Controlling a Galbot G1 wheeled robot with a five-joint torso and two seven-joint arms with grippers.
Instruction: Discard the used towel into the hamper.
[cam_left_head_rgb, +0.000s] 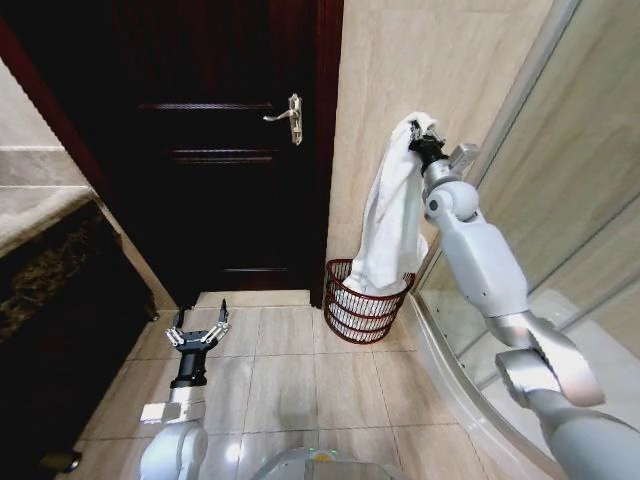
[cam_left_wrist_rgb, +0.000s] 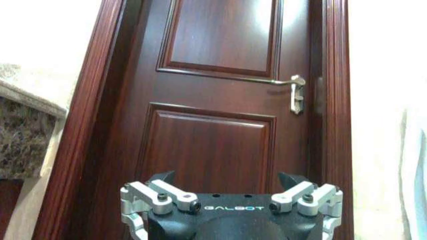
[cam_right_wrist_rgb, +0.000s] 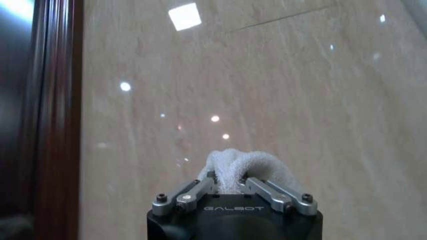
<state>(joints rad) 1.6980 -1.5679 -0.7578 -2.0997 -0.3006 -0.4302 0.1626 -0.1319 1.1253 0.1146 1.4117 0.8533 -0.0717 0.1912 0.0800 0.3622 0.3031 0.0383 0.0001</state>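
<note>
The towel (cam_left_head_rgb: 392, 215), pinched at its top by the right gripper (cam_left_head_rgb: 427, 139), hangs into the hamper (cam_left_head_rgb: 362, 303), while the left gripper (cam_left_head_rgb: 198, 329) hovers spread low near the door (cam_left_head_rgb: 210, 130).

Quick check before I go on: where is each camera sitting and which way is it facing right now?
Head: up high, looking forward and down at the door, hamper and floor; both arms show, left gripper low, right gripper raised, holding the towel.
Left wrist: behind the open left gripper, facing the door.
Right wrist: behind the right gripper, facing the wall, towel pinched.
Shared: head and right wrist both show the towel.
</note>
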